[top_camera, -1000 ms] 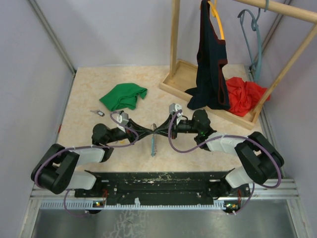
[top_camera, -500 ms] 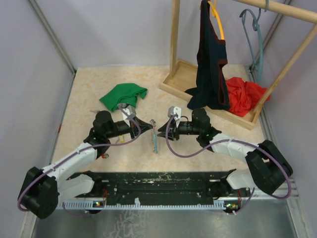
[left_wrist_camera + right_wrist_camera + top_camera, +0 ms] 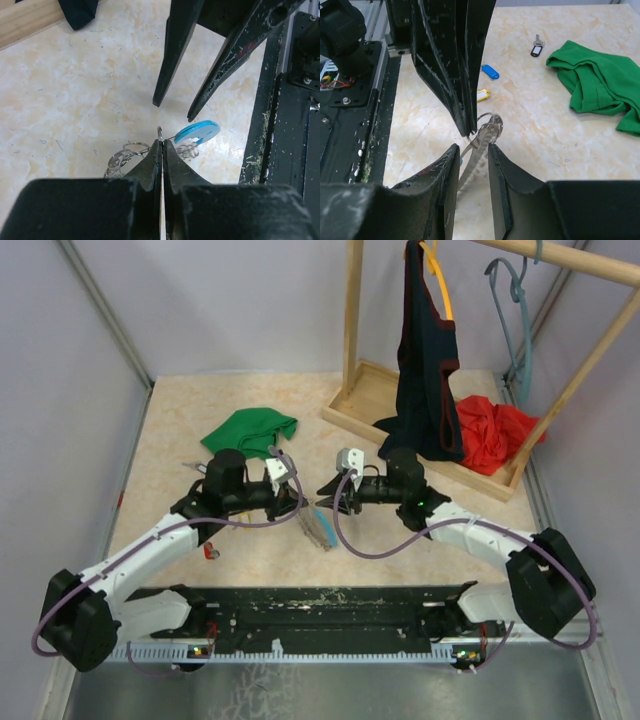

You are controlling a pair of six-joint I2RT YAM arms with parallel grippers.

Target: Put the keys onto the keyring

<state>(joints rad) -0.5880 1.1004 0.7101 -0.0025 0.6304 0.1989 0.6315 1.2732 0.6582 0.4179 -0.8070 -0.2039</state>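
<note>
**Marbled bench, keyring pinched by one pincer only**

Pale stone-patterned bench (image 3: pixel 170 440) carries everything, with a green cloth (image 3: pixel 250 432) left of centre in the upper half of the overhead view. Loose keys lie at the left: a red key (image 3: pixel 210 552) low beside the left arm, and, in the right wrist view's upper middle, a blue key (image 3: pixel 490 71) and a yellow key (image 3: pixel 482 94). They look light, stiff and small, with smooth plastic heads that are probably the better place to grip.

Just left of centre, the left pincer (image 3: pixel 162 145) is closed tight on one thin wire ring of the keyring (image 3: pixel 318 525). The rest of the chain and its light blue tag (image 3: pixel 197 132) hang above the bench. The chain is limp and will likely swing or slip, so any hold should be on a ring, close to the opening.

Right of centre, the right pincer (image 3: pixel 472 148) stands parted, with the chain just beyond its fingertips.

A second ago both pincers met at mid-frame with the chain hanging straight below them. Since then the right one has let go, the left one has turned in place, and the chain lies slanted.
</note>
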